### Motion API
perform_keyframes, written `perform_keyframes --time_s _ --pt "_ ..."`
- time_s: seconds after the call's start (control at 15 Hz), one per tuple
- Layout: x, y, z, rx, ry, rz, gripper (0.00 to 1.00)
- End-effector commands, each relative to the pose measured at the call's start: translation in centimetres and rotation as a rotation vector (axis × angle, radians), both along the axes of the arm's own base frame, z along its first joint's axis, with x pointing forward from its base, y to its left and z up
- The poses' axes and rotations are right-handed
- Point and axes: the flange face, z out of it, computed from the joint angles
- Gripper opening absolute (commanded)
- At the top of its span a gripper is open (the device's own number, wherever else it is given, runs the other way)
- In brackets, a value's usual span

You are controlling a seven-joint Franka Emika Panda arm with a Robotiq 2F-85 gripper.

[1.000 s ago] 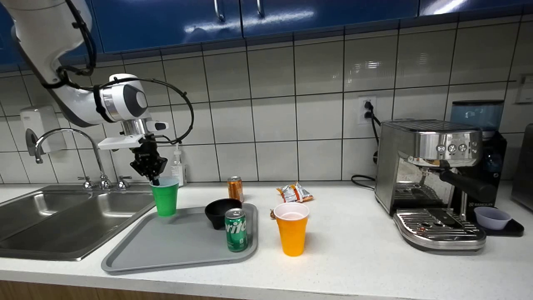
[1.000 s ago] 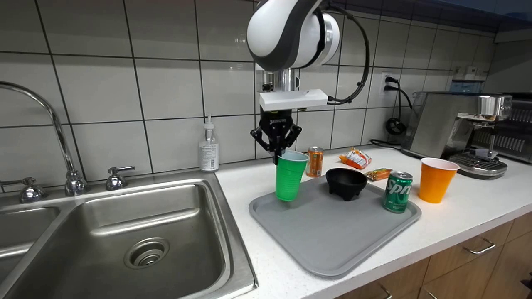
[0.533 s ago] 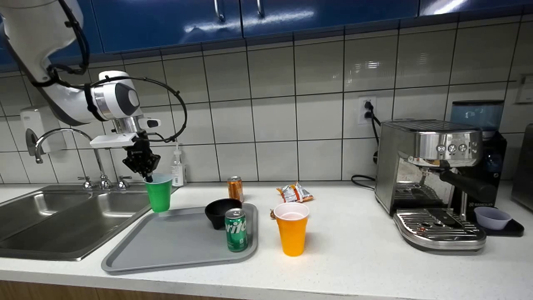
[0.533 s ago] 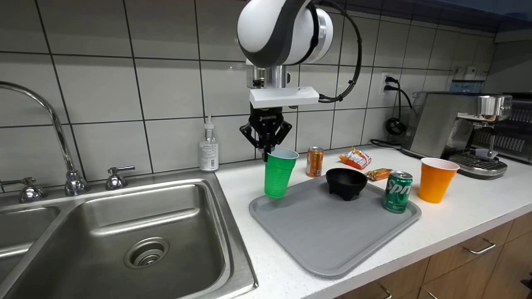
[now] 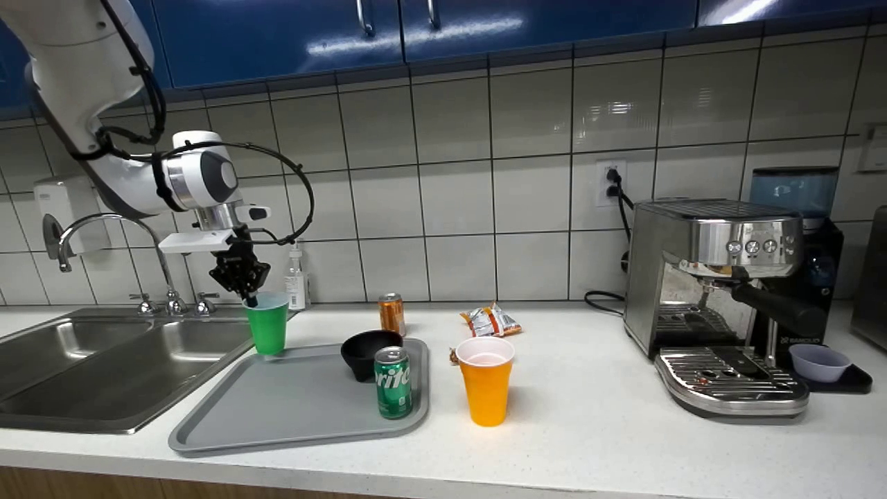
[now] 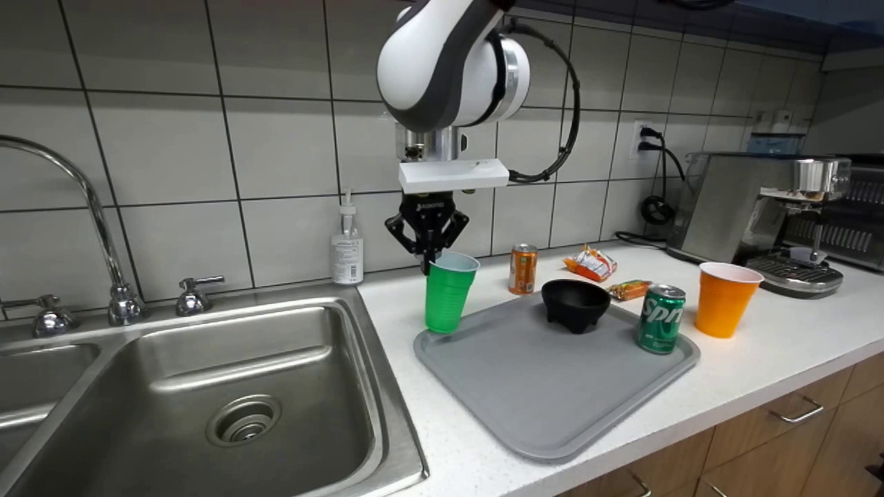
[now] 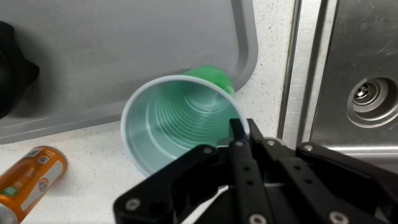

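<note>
My gripper (image 7: 243,126) is shut on the rim of a green cup (image 7: 189,115), one finger inside the wall and one outside. Pale inside and apparently empty, the cup hangs slightly tilted with its mouth up. In both exterior views the green cup (image 5: 268,334) (image 6: 446,304) is at the sink-side back corner of the grey tray (image 5: 291,402) (image 6: 545,386); whether its base touches the tray I cannot tell. A black bowl (image 6: 575,304) and a green Sprite can (image 6: 661,319) stand on the tray's far side from the sink.
Beside the tray lies the steel sink (image 6: 207,373) with its faucet (image 6: 90,207). A soap bottle (image 6: 347,241) stands by the wall. Also on the counter are an orange can (image 6: 523,269), snack packets (image 6: 590,264), an orange cup (image 5: 486,381) and an espresso machine (image 5: 714,277).
The gripper has carried the green cup toward the sink side, leftward in both exterior views. It rose a little, then sank slightly. The grip stayed shut and the other objects stayed put.
</note>
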Motion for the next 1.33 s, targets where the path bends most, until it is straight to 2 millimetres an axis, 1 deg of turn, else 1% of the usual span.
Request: perform_keyframes --time_s 0.0,0.47,0.6,1.0,1.27 --pt "2.4 1.1 -0.5 0.001 -0.023 0.009 0.01" --pt "5.1 2.5 0.0 0.022 -0.065 0.014 0.01" --pt "5.7 2.7 -0.2 0.023 -0.069 0.014 0.01" --pt "6.8 3.3 -1.9 0.020 -0.066 0.013 0.01" --pt "7.3 3.3 -2.3 0.017 -0.070 0.010 0.01"
